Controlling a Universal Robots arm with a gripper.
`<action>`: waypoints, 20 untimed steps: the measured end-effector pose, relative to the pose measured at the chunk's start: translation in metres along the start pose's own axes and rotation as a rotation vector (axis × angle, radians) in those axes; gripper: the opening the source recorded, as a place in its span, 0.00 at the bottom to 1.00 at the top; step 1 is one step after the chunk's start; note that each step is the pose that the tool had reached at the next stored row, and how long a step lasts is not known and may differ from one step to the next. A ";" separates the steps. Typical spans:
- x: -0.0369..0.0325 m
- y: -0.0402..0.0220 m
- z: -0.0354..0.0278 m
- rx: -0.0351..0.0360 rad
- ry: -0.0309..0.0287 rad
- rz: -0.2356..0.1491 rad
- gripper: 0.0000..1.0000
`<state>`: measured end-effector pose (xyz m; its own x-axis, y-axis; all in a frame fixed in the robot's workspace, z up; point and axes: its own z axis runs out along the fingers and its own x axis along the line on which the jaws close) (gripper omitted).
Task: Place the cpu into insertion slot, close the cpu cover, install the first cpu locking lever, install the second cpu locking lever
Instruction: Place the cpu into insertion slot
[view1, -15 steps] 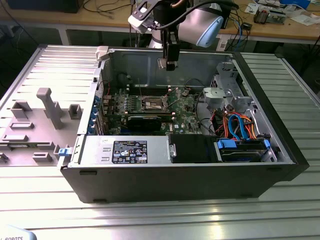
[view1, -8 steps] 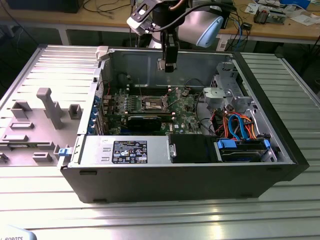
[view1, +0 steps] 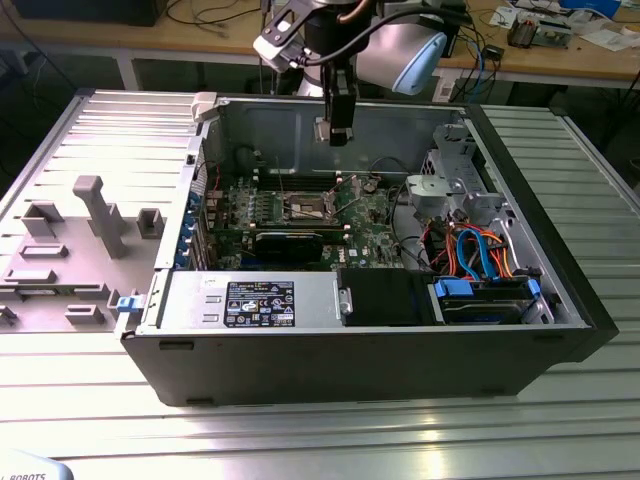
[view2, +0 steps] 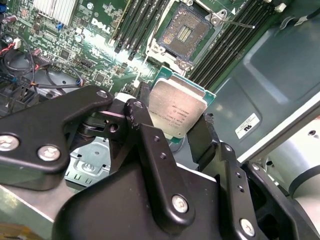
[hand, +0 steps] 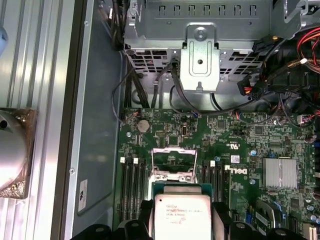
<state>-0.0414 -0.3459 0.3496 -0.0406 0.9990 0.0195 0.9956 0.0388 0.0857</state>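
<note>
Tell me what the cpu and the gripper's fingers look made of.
The cpu has a dull silver-grey metal top, matte with faint print, over a green board edge. The fingers are matte black, likely plastic or coated metal; bright screw heads sit in them.

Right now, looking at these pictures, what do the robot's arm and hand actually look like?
The arm is a thick silver-grey tube with a rounded joint capped in pale blue. A light grey box is mounted near its wrist. The hand is matte black: in the second wrist view its fingers are flat, jointed bars fastened with silver screws.
</note>
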 end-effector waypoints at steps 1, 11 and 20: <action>0.0000 0.0000 0.0002 0.0000 -0.0001 0.000 0.55; -0.0001 -0.0002 0.0021 0.0001 -0.0001 0.000 0.55; -0.0001 -0.0003 0.0040 0.0000 -0.0001 0.000 0.55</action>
<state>-0.0414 -0.3459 0.3456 -0.0406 0.9990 0.0194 0.9956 0.0388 0.0857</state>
